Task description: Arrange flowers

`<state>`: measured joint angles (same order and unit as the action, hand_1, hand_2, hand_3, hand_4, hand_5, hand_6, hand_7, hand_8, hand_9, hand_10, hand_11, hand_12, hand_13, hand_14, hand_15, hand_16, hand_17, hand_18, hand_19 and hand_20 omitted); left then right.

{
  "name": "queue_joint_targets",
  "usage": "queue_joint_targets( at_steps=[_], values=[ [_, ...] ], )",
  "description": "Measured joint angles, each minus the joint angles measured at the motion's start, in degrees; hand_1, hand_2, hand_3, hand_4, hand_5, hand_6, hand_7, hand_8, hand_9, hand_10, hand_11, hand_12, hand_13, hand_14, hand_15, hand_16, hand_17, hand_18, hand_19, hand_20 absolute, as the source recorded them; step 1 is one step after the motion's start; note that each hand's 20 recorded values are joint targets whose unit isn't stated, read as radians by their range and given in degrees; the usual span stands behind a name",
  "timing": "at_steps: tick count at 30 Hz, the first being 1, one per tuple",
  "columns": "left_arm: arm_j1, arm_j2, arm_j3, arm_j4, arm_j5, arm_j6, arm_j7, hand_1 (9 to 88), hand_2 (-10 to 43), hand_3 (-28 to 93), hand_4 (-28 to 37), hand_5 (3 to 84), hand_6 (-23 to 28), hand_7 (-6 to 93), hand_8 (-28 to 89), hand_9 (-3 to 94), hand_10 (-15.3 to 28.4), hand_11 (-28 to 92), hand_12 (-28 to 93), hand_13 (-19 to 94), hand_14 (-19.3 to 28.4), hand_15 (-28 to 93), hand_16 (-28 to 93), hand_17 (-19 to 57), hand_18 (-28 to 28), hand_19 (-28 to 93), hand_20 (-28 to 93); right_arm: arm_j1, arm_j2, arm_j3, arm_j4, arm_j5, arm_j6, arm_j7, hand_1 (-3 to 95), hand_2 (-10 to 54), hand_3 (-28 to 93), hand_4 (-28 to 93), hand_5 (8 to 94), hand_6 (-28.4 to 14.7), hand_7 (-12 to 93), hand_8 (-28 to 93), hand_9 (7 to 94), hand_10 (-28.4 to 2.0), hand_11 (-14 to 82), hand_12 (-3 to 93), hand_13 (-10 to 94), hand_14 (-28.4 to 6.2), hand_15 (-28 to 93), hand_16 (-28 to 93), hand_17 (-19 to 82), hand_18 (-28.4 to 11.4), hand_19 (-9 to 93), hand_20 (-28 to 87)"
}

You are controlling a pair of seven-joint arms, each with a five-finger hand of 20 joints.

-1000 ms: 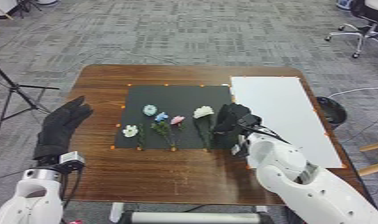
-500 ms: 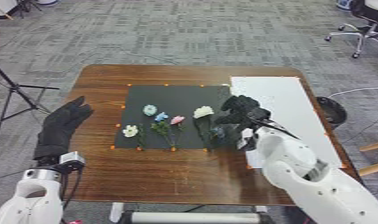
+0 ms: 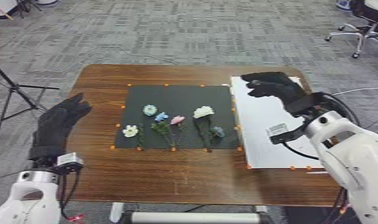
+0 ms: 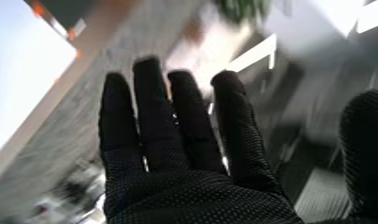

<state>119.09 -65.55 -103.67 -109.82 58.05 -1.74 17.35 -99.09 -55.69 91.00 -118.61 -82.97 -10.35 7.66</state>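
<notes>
The fingers of the right hand (image 3: 276, 88) are straight and a little spread, as the wrist view shows, and its thumb stands well apart from them. In the head view this hand is at the upper right of the frame, over the upper part of the white sheet (image 3: 258, 154). The left hand (image 3: 57, 125) is at the left of the frame, over the left side of the worktop (image 3: 168, 175); its fingers are straight and close together.

Between the hands, near the middle of the frame, the flowers lie on the black sheet (image 3: 172, 93). From left to right there are a small white flower (image 3: 130, 131), a pale blue-green flower (image 3: 150, 109) placed higher, a blue flower (image 3: 161, 117), a pink flower (image 3: 177, 120), a bigger white flower (image 3: 203, 112) and a dull blue flower (image 3: 217, 132), this last one near the right edge of the black sheet. Several stems go down toward its lower edge. Beyond the worktop, a black tripod (image 3: 16, 87) stands at the left of the frame.
</notes>
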Motion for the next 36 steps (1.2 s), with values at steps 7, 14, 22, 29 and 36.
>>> queue_joint_targets(
  at_steps=[7,14,22,29,36],
  values=[
    [1.29,-1.08,0.07,-1.48,1.36,-0.23,1.14,20.4,-2.6,72,-28.3,48.0,-0.8,11.4,-8,46.2,13.2,17,12,36,17.1,16,2,2.9,11.9,6,16,-7.25,-9.65,5.2,-0.02,20.62,8.52,-17.45,3.9,4.4,69,-16,40.5,0.1,4,-6,36.4,-14.6,3.0,11.5,24,-15.8,3,22,10,-16.3,9,24],
    [1.47,-1.49,0.1,-3.08,2.51,-2.27,0.94,20.3,-2.1,72,-28.3,51.0,-1.0,11.6,-8,48.4,13.7,17,11,38,17.1,16,3,3.2,11.7,6,16,-12.34,-14.38,6.87,-2.43,23.15,4.57,-17.63,2.1,5.4,69,-16,39.7,0.1,4,-6,36.3,-14.6,3.2,11.4,24,-15.8,3,22,10,-16.4,9,23],
    [1.9,-1.44,1.32,-5.41,10.42,3.68,2.5,21.2,1.6,70,-28.3,53.3,-0.8,12.3,-8,50.8,14.2,18,11,39,17.4,18,2,3.5,11.9,8,17,-18.47,-15.07,10.05,-6.38,22.43,5.36,-14.38,7.9,6.8,68,-15,48.3,-1.8,7,-6,45.6,-15.1,5.7,12.8,36,-16.9,10,23,15,-19.0,16,26],
    [1.85,-1.45,3.36,-5.33,22.19,3.35,2.35,22.5,3.0,70,-28.3,54.0,-0.7,12.9,-8,51.5,14.5,19,11,39,17.5,19,1,3.6,12.2,9,17,-19.21,-15.03,6.88,-7.85,28.78,10.92,-10.05,8.3,6.3,69,-15,49.4,-1.7,7,-6,46.7,-15.1,5.8,13.1,36,-16.9,10,23,15,-18.7,16,26],
    [1.88,-1.45,4.68,-5.78,16.33,3.81,2.95,23.6,2.6,70,-28.3,54.2,0.0,13.3,-8,51.6,14.5,20,11,40,17.6,21,1,5.0,12.7,13,19,-18.02,-15.15,5.96,-6.43,23.69,6.71,-11.56,8.2,5.9,70,-15,49.9,-1.6,8,-6,47.0,-15.2,5.8,13.3,36,-16.7,10,22,16,-18.0,15,25]
  ],
)
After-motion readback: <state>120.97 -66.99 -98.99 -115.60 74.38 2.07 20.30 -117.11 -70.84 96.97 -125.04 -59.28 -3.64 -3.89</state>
